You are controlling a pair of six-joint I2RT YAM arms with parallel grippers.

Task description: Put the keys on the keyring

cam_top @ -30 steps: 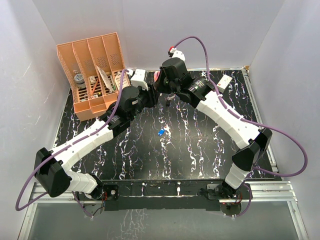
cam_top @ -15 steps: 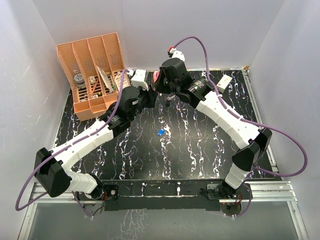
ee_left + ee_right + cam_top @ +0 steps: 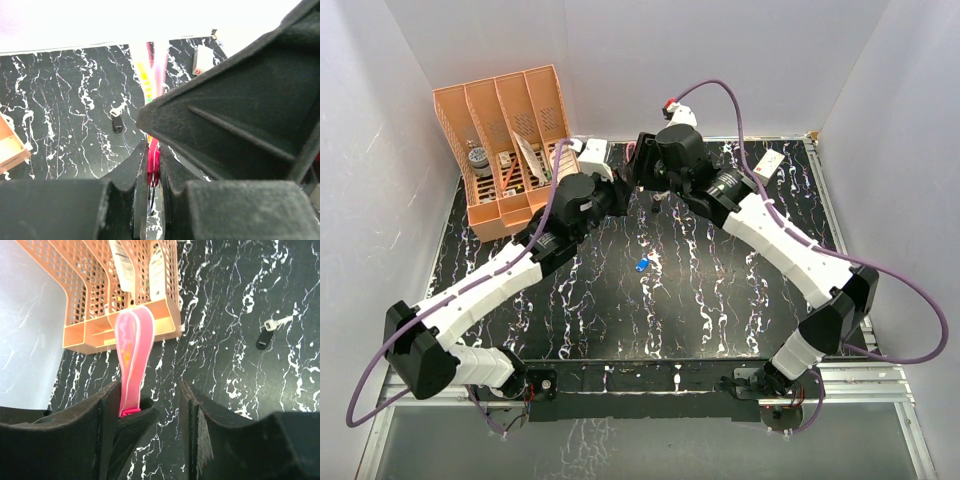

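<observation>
Near the packet-filled orange rack [image 3: 505, 213], left pincer [image 3: 154, 167] clamps the keyring [image 3: 132, 360], right pincer [image 3: 150, 390] gapes.

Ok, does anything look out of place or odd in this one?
Nothing is spilled or damaged. The blue key and the black key lie loose and apart on the table, neither on the pink keyring, which the left gripper pinches while the right gripper stands open beside it.
</observation>
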